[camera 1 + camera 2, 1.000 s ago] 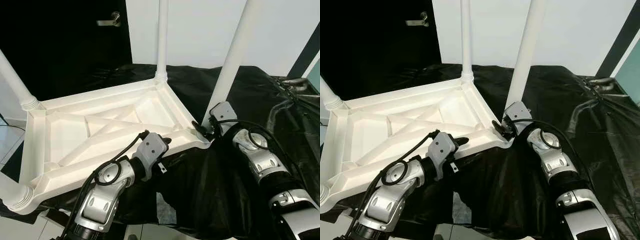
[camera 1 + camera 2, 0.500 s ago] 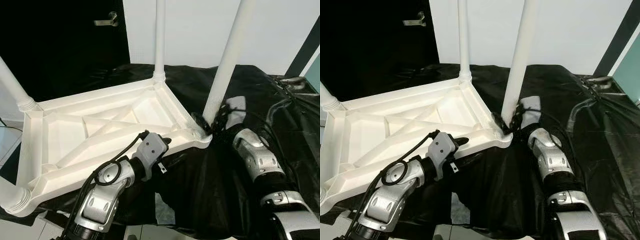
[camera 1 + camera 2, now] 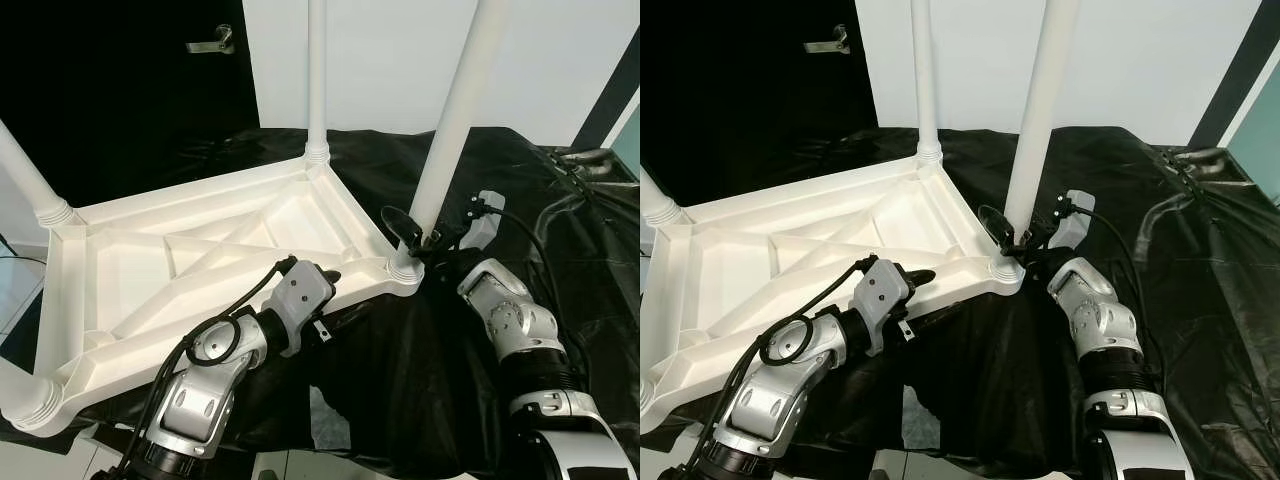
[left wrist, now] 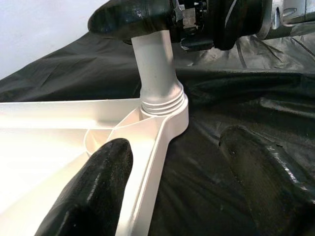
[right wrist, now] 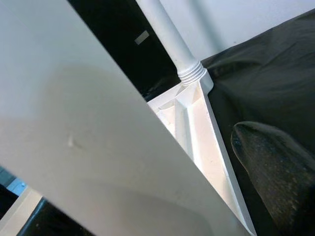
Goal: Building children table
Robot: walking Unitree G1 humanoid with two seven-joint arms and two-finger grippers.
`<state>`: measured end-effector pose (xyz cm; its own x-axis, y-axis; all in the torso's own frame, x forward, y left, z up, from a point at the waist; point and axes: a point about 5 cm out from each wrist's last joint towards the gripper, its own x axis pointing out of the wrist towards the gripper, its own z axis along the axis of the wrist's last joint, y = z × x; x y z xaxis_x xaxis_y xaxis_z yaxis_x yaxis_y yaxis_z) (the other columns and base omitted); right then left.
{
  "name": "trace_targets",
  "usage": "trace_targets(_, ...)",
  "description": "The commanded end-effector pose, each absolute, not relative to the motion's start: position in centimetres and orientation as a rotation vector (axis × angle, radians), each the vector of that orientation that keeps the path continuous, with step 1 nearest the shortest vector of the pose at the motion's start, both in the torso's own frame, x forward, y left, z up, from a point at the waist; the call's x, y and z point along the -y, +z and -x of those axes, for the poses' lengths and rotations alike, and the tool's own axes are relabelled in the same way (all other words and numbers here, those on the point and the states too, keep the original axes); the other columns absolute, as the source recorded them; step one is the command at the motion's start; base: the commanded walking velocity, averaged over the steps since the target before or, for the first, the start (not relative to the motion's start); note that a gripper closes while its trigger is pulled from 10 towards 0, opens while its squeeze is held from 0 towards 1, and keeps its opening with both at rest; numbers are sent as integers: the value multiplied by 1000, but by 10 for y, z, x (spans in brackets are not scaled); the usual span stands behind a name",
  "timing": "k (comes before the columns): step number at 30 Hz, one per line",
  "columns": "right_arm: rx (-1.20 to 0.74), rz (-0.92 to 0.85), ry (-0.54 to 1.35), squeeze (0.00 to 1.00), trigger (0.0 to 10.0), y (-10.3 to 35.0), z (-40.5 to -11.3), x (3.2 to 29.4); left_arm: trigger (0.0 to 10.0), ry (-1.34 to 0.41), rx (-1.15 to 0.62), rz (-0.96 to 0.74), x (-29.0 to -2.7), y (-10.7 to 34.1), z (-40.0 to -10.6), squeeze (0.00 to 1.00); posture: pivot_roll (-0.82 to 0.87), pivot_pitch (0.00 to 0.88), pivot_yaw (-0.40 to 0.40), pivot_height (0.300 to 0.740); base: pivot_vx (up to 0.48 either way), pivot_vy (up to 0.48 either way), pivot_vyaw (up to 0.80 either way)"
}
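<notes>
White table (image 3: 200, 260) lies upside down on black sheet (image 3: 480, 180). Right pincer (image 3: 415, 232) is open around the near leg (image 3: 455, 110) just above its socket; left pincer (image 3: 330, 278) straddles the rim, spread apart.

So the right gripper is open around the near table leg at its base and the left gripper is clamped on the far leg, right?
Not the left one. The left gripper sits at the tabletop's near rim, fingers astride that edge, as the left wrist view shows, not on the far leg. The right gripper is open around the near leg by its base.
</notes>
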<state>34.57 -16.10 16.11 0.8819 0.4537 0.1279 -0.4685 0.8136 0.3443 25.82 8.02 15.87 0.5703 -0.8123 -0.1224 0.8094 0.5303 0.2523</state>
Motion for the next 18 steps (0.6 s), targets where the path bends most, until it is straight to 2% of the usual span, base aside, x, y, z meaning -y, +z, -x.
trace_targets(1,31,-264,537,0,10000,159,-342,159,10000,-945,5,-303,-81,157,-260,0,60,0,13,740,0,0,0)
trace_targets(3,34,-54,623,0,10000,155,-339,156,10000,-946,3,-303,-81,157,-259,0,60,0,14,740,0,0,0)
trace_targets(4,34,-54,623,0,10000,155,-339,156,10000,-946,3,-303,-81,157,-259,0,60,0,14,740,0,0,0)
trace_targets(6,21,72,686,0,10000,148,-338,159,10000,-949,0,-301,-80,156,-259,0,59,0,14,740,0,0,0)
trace_targets(11,-29,130,736,0,10000,140,-341,166,10000,-952,-1,-298,-79,156,-259,0,63,0,11,740,0,0,0)
trace_targets(17,-65,205,821,0,10000,138,-344,162,10000,-958,-9,-296,-79,154,-255,0,71,0,4,740,0,0,0)
trace_targets(18,-77,223,832,0,4275,135,-346,162,10000,-960,-12,-296,-78,153,-254,0,77,0,1,740,0,0,0)
